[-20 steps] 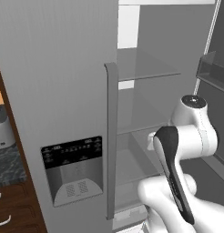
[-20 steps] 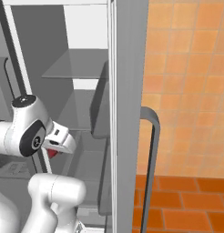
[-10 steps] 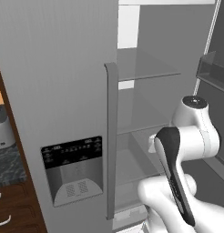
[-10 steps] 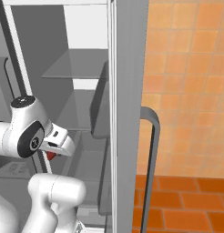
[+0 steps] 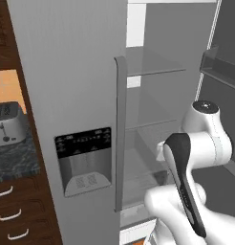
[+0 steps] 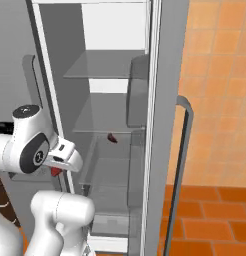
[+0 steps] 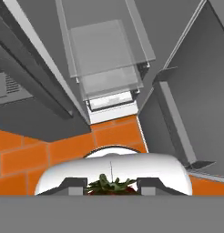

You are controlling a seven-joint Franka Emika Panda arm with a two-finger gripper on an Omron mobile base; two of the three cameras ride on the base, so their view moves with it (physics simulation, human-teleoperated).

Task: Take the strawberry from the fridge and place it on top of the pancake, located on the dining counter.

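The strawberry [image 7: 110,184], a tiny red berry with green leaves, sits between my two dark fingertips at the bottom of the hand view. It also shows as a red spot [image 6: 56,171] under the hand. My gripper [image 6: 59,166] is shut on it, just outside the front of the open compartment of the fridge [image 6: 165,100], level with its lower glass shelves [image 7: 104,50]. The fridge's left door [image 5: 81,95], with the black dispenser panel [image 5: 83,143], is closed. The pancake and the dining counter are out of view.
A small dark red mark [image 6: 111,138] lies on a middle glass shelf. The open right door with its bins [image 5: 219,67] stands beside the arm. A toaster [image 5: 7,124] sits on the dark worktop [image 5: 14,162] to the left. Orange floor tiles [image 6: 210,215] lie below.
The arm keeps its pose, but I have begun to back away from the fridge with the held strawberry. The fridge doors stand as before.
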